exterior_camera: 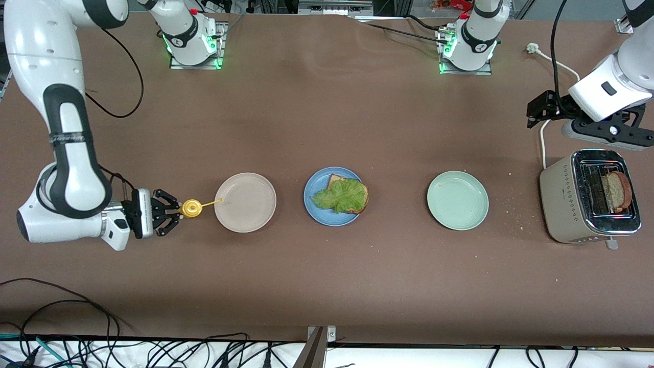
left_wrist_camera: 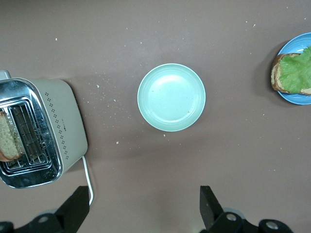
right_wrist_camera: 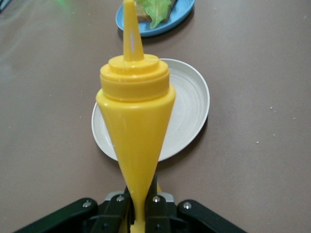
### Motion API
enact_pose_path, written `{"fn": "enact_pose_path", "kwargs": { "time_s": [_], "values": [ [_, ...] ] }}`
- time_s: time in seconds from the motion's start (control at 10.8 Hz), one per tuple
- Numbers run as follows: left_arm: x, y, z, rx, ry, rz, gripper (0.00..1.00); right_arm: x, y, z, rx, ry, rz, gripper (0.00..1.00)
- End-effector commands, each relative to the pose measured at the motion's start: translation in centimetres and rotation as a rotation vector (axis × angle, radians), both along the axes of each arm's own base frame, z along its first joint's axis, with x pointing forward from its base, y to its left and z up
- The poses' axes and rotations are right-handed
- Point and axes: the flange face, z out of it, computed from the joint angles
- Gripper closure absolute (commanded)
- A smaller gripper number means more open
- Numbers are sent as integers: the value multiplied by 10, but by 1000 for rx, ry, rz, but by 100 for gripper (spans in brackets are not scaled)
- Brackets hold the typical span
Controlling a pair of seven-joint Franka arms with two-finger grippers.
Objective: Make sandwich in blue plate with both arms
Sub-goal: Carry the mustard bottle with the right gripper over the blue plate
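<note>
With its fingers clamped on the yellow squeeze bottle point(right_wrist_camera: 133, 126), the right gripper point(exterior_camera: 171, 210) sits just beside the beige plate point(exterior_camera: 245, 202), toward the right arm's end of the table, bottle held roughly upright but tilted w/ its nozzle tip reaching over the plate's rim and aimed along the row of plates toward the blue plate point(exterior_camera: 333, 196). Looks like the sauce step: next move prob. needs the bottle carried over the lettuce, tipped nozzle-down and squeezed, w/o dripping on the beige plate en route. Left gripper point(left_wrist_camera: 141, 206) hangs above the table near the toaster point(exterior_camera: 590, 197), fingers wide apart, holding nothing; that arm waits. Blue plate sits mid-table between beige and pale green plate point(exterior_camera: 458, 200); on it one bread slice point(exterior_camera: 337, 181), tan w/ darker crust, mostly covered by a ruffled green lettuce leaf point(exterior_camera: 341, 196). Second slice point(exterior_camera: 618, 191) stands in a toaster slot, top poking out, so the sandwich has no lid yet.
</note>
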Motion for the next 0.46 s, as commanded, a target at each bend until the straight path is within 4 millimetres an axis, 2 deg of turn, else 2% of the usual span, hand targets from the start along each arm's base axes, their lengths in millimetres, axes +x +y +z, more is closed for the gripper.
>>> {"fn": "enact_pose_path", "kwargs": {
  "time_s": [0.0,0.28,0.37],
  "values": [
    [1,1,2,-18,-6,-5,0,-9,72,45,-289,56,-46,100],
    [1,1,2,-18,-6,-5,0,-17,147,74,-512,68,-128,100],
    [1,0,2,-18,-6,-5,0,-24,172,77,-554,77,-140,100]
  ]
}}
